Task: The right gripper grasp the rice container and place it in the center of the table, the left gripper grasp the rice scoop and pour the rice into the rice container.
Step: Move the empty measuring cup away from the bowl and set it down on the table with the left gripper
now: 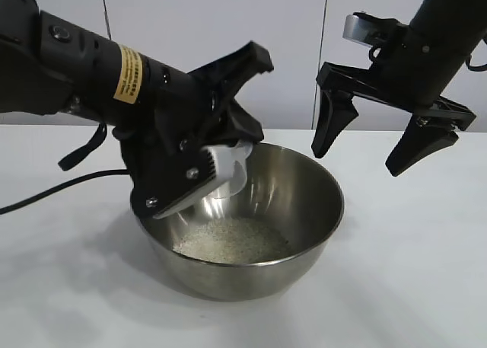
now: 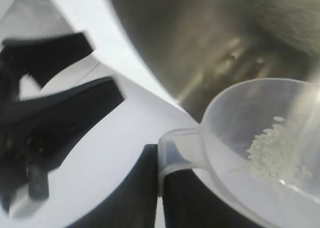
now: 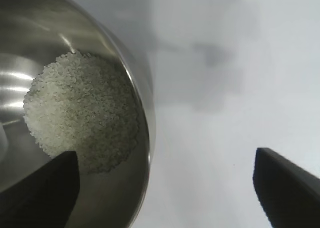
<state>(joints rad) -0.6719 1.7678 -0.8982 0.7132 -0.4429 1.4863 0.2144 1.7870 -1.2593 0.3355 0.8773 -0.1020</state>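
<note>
The steel rice container (image 1: 323, 182) stands on the white table, with a mound of rice (image 1: 232, 241) at its bottom. My left gripper (image 1: 207, 164) is shut on the handle of the translucent rice scoop (image 1: 230, 167) and holds it tilted over the container's left rim. In the left wrist view the rice scoop (image 2: 240, 133) still has a few grains of rice (image 2: 275, 150) in it, and my left gripper (image 2: 161, 160) pinches its handle. My right gripper (image 1: 358, 161) hangs open above the container's right rim, empty. The right wrist view shows the rice (image 3: 82, 111) in the rice container (image 3: 146, 118).
Bare white table (image 1: 426, 272) lies all round the container. A black cable (image 1: 46, 192) trails from the left arm across the table at the left. A white wall stands behind.
</note>
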